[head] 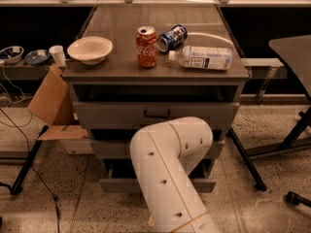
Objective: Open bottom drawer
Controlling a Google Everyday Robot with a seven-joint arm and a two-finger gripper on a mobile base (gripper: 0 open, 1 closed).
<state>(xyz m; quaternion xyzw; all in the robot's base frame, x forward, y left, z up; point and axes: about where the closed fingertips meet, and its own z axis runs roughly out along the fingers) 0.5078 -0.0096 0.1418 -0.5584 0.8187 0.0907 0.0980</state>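
Coca-Cola script on red can [146,46]

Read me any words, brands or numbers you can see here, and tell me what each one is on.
"Coca-Cola": white script on the upright red can.
Blue can lying on its side: print too blurred to read.
Water bottle label: too blurred to read.
The gripper is hidden behind the robot arm in front of the drawers; no text there.

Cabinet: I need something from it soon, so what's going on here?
The robot's arm reaches down at the cabinet's lower drawers; its gripper is hidden behind it. The bottom drawer looks pulled out slightly. A red can, a blue can, a bottle and a bowl sit on top.
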